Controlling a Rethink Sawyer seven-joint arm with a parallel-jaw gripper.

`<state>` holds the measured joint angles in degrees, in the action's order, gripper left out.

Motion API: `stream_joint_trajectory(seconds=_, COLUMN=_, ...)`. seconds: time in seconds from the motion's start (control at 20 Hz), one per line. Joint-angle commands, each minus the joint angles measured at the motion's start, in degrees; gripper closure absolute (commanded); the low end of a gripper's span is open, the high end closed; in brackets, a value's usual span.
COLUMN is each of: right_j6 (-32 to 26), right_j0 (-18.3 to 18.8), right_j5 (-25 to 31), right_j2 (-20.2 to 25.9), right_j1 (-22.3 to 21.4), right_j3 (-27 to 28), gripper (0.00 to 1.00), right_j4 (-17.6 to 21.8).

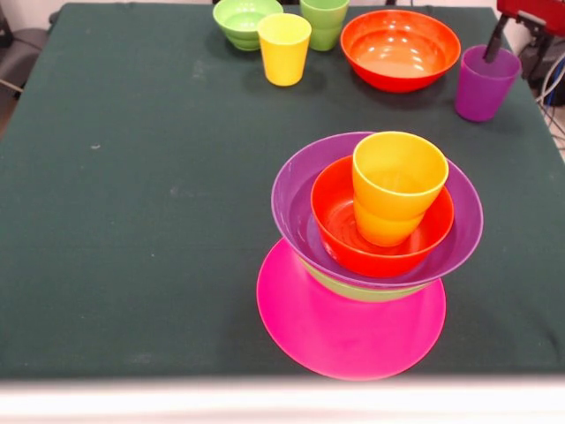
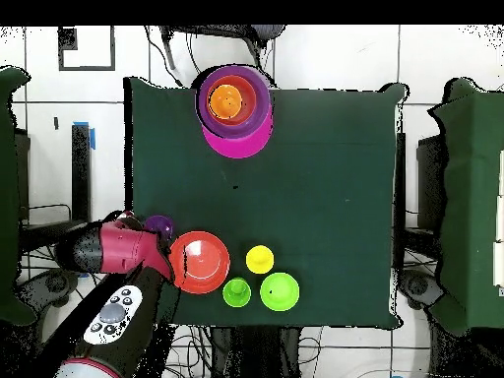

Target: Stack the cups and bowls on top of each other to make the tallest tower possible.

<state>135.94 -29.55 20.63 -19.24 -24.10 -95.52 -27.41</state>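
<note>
The tower [image 1: 378, 265] stands near the front edge. Its wide pink plate [image 1: 344, 340] carries a light green bowl [image 1: 366, 290], a purple bowl [image 1: 296, 199], an orange-red bowl [image 1: 335, 216] and an orange cup [image 1: 397, 181] on top. In the overhead view the tower [image 2: 234, 106] sits at the table's top edge. A purple cup [image 1: 482, 84] stands upright at the far right, and my gripper [image 1: 497, 37] reaches its rim from above. From overhead the gripper [image 2: 153, 239] is beside the purple cup [image 2: 160, 226].
A second orange-red bowl [image 1: 400, 49], a yellow cup [image 1: 283, 49], a light green cup [image 1: 324, 21] and a small green bowl [image 1: 244, 21] stand loose along the far edge. The red arm [image 2: 110, 248] comes in over the table's corner.
</note>
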Motion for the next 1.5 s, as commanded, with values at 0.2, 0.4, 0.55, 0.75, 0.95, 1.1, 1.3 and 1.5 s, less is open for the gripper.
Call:
stream_joint_trajectory(seconds=0.2, right_j6=14.04, right_j0=-1.80, right_j5=-4.18, right_j2=6.35, right_j1=3.44, right_j3=-4.49, gripper=0.00, right_j4=-3.88)
stream_joint_trajectory(seconds=0.4, right_j6=14.10, right_j0=-2.27, right_j5=-5.42, right_j2=6.84, right_j1=3.94, right_j3=-5.02, gripper=0.00, right_j4=-4.97)
stream_joint_trajectory(seconds=0.55, right_j6=13.57, right_j0=-2.11, right_j5=-6.84, right_j2=7.31, right_j1=4.92, right_j3=-4.83, gripper=0.00, right_j4=-5.42)
stream_joint_trajectory(seconds=0.75, right_j6=12.58, right_j0=-1.29, right_j5=-8.95, right_j2=8.34, right_j1=6.14, right_j3=-4.43, gripper=0.00, right_j4=-5.87)
stream_joint_trajectory(seconds=0.95, right_j6=11.71, right_j0=-0.35, right_j5=-10.05, right_j2=9.43, right_j1=6.43, right_j3=-4.48, gripper=0.00, right_j4=-5.90)
stream_joint_trajectory(seconds=1.1, right_j6=11.46, right_j0=-0.19, right_j5=-9.98, right_j2=9.68, right_j1=6.74, right_j3=-4.08, gripper=0.00, right_j4=-6.09)
stream_joint_trajectory(seconds=1.3, right_j6=10.31, right_j0=-0.03, right_j5=-11.41, right_j2=10.09, right_j1=6.51, right_j3=-4.14, gripper=1.00, right_j4=-5.05)
stream_joint_trajectory(seconds=1.5, right_j6=9.89, right_j0=-0.46, right_j5=-10.37, right_j2=9.02, right_j1=6.51, right_j3=-3.31, gripper=1.00, right_j4=-4.85)
